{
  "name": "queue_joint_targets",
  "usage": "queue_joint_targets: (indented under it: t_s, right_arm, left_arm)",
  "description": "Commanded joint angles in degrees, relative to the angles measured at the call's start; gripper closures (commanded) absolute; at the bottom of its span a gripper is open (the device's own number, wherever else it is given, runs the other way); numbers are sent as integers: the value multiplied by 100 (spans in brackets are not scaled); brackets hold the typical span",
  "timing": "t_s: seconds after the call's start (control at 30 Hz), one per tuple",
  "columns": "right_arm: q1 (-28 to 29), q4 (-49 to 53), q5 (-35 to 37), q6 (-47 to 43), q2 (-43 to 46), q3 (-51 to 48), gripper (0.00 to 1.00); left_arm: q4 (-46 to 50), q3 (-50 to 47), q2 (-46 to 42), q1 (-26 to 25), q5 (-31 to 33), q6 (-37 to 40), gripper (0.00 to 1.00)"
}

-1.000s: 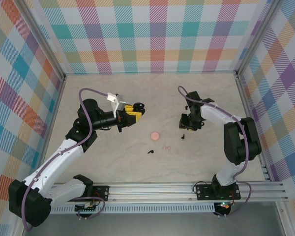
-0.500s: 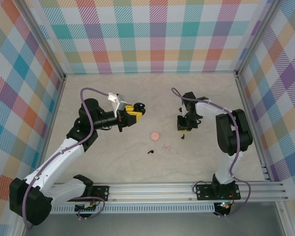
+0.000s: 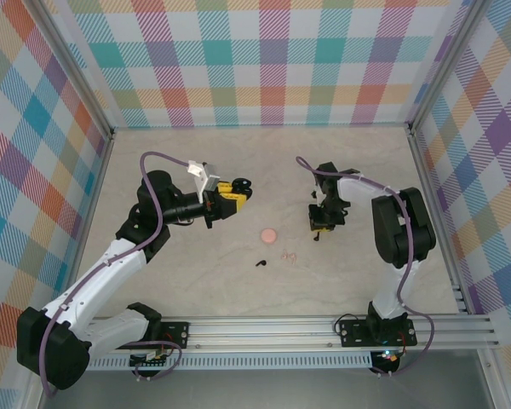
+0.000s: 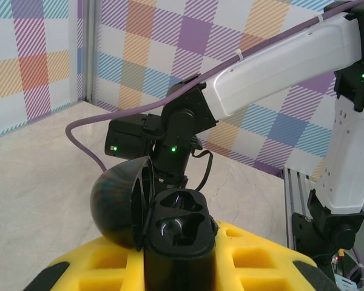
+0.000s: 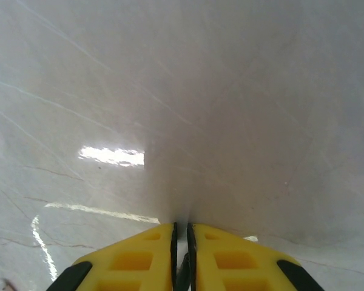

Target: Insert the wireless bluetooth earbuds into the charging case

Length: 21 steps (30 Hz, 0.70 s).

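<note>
My left end effector (image 3: 236,189) gripped the black charging case (image 4: 179,236), whose lid (image 4: 117,209) stood open. My right end effector (image 3: 320,221) pointed down at the table (image 3: 196,281). Its fingers (image 5: 133,257) were closed almost together, and I could not tell if anything was between them. In the top view one black earbud (image 3: 318,236) lay just beside it at 6 o'clock. The other black earbud (image 3: 261,262) lay at 8 o'clock, well apart. The pink earbuds (image 3: 288,254) lay between these two, near a pink round case (image 3: 269,233).
</note>
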State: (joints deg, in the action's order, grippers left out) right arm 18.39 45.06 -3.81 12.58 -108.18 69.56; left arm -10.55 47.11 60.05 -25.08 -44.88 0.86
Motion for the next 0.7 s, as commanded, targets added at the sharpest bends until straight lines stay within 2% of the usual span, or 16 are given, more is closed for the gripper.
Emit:
queue_joint_targets:
  t_s: [0.0,0.17,0.4,0.67]
  right_arm:
    - [-27,571,381,-47,184,-227,82]
    - [-20,727,406,-42,388,-405,81]
    - [3,733,47,-168,524,-574,80]
    - [4,747,398,156,836,-448,78]
  left_arm:
    - [-110,69,-2,-2,-2,-16,84]
    - [-140,47,2,-5,2,-18,84]
    - [-185,34,1,-14,6,-39,84]
    - [-169,44,-12,-23,20,-36,84]
